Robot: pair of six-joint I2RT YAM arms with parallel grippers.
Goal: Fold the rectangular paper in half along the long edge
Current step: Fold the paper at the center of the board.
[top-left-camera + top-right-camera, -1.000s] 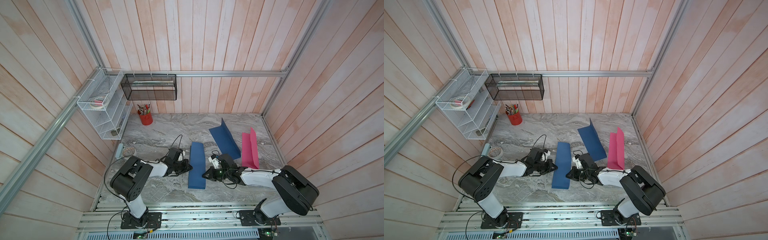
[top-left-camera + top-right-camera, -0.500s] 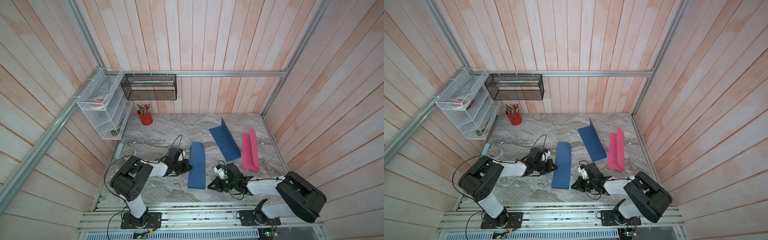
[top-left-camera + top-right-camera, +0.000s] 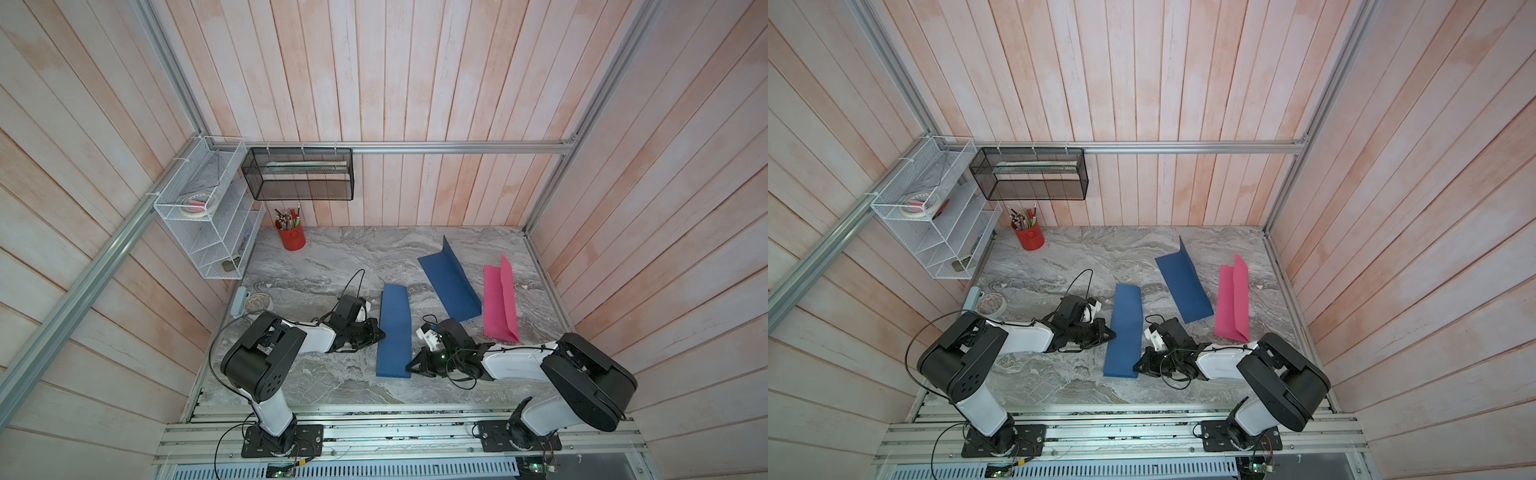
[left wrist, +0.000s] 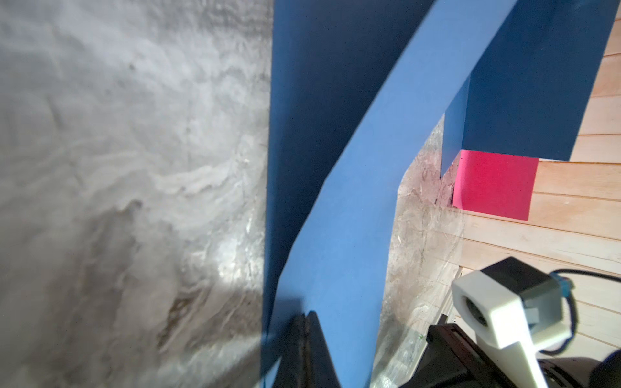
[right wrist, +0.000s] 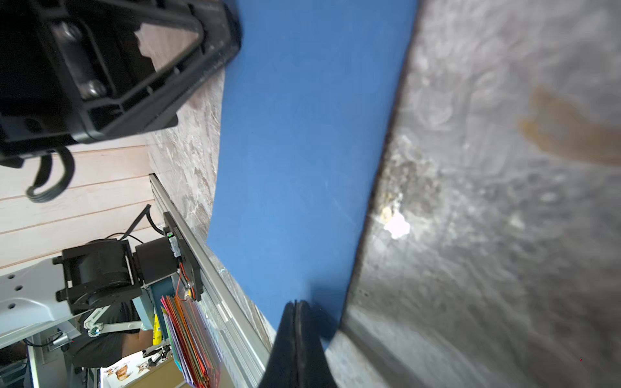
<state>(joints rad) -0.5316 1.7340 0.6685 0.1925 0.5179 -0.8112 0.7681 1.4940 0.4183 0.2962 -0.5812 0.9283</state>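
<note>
Grey marble surface [image 3: 332,266]. Toward back right, darker blue sheet [image 3: 451,286], creased, one flap standing up. Beside it, pink sheet [image 3: 498,307], likewise half open. Front middle, between both arms: blue paper [image 3: 394,332], folded lengthwise into a narrow strip. Left claw [image 3: 380,334] closed, tip at strip's left edge. Right claw [image 3: 409,366] closed, tip at its near right corner.
</note>
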